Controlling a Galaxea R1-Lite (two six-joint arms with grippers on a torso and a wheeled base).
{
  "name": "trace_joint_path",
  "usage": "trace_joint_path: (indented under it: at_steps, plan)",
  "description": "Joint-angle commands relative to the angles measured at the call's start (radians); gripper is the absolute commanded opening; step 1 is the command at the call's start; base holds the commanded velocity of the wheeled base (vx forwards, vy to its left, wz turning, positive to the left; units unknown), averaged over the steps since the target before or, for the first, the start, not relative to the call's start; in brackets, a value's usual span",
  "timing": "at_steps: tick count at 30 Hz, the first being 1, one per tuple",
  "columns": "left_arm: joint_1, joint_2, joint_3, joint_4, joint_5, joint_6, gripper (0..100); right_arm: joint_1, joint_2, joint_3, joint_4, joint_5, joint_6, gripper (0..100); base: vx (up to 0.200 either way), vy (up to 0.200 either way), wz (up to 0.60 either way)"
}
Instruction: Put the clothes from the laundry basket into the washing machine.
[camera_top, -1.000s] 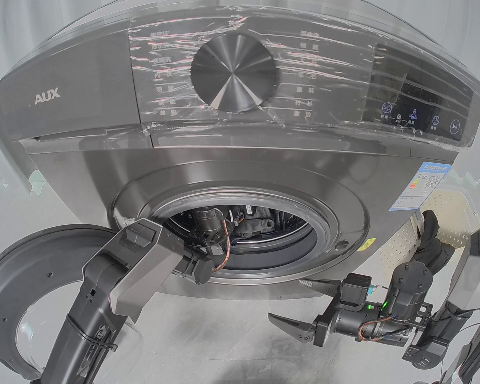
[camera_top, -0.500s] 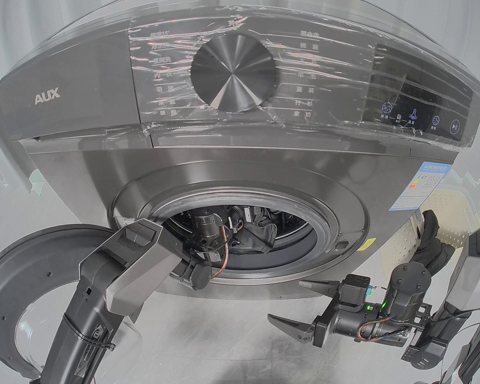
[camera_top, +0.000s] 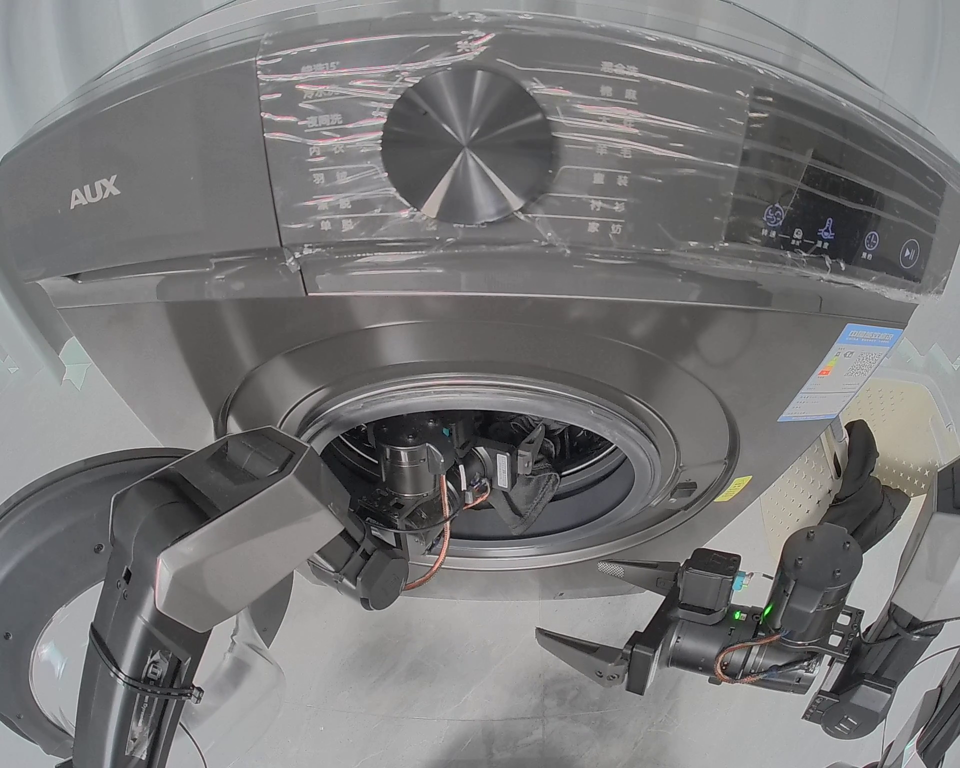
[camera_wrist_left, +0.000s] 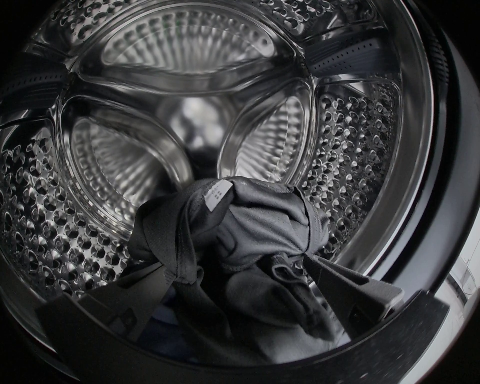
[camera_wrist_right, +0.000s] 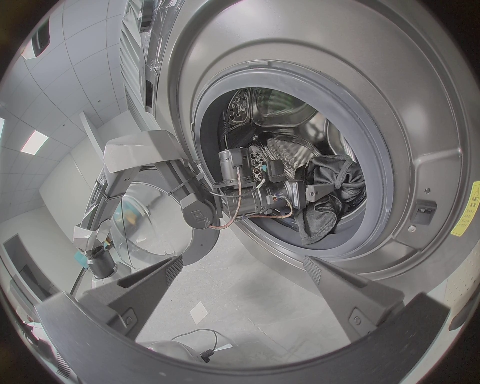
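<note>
- Cloth was the main matter: a dark garment (camera_wrist_left: 250, 230) was bunched directly in front of the left claw (camera_wrist_left: 235, 265), between its two fingers. It was just inside the mouth of the drum (camera_wrist_left: 350, 130) of the washing machine (camera_top: 600, 330).
- From the head view, the garment was seen to hang downward from the claw toward the lower rim of the door opening (camera_top: 680, 450). Its long axis was therefore roughly vertical, and the drum floor lay below and beyond it.
- The fingers of the left claw were spread wide. The cloth was touched on both sides but was not seen to be pinched, so it is judged to have been draped or caught on the fingers rather than squeezed.
- The right claw (camera_top: 570, 600) was held low outside the machine, below the door opening and well apart from the garment. It was spread wide and nothing was in it.
- More dark clothes (camera_top: 862, 480) were hung over the laundry basket (camera_top: 900, 420) at the robot's right, and the right arm was the nearer one to them.
- For the coming move, it is judged that the cloth had to be freed deeper in the drum, because its lower part was near the rim and could slip outward.
</note>
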Motion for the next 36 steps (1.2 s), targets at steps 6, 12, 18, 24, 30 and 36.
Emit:
trace_joint_path:
  at_steps: [6, 12, 18, 24, 30, 36]
  plan:
    - [0.001, 0.043, 0.045, 0.018, -0.017, 0.04, 100, 0.0, -0.002, -0.001, -0.001, 0.001, -0.001, 100, 0.0, 0.0, 0.0]
    - [0.001, 0.049, 0.02, 0.025, -0.034, 0.045, 0, 0.005, 0.001, -0.008, -0.001, 0.0, -0.001, 100, 0.0, 0.0, 0.0]
    - [0.024, 0.127, -0.207, 0.027, -0.004, 0.034, 0, 0.008, 0.001, -0.01, -0.001, 0.0, -0.001, 100, 0.0, 0.0, 0.0]
    - [0.06, 0.204, -0.422, 0.028, 0.078, 0.034, 0, 0.01, 0.001, -0.014, -0.001, 0.0, 0.001, 100, 0.0, 0.0, 0.0]
    - [0.081, 0.204, -0.468, 0.042, 0.084, 0.026, 0, 0.01, 0.001, -0.016, -0.001, 0.0, 0.001, 100, 0.0, 0.0, 0.0]
    - [0.075, 0.211, -0.425, 0.041, 0.082, 0.031, 0, 0.011, 0.003, -0.016, -0.001, 0.0, 0.001, 100, 0.0, 0.0, 0.0]
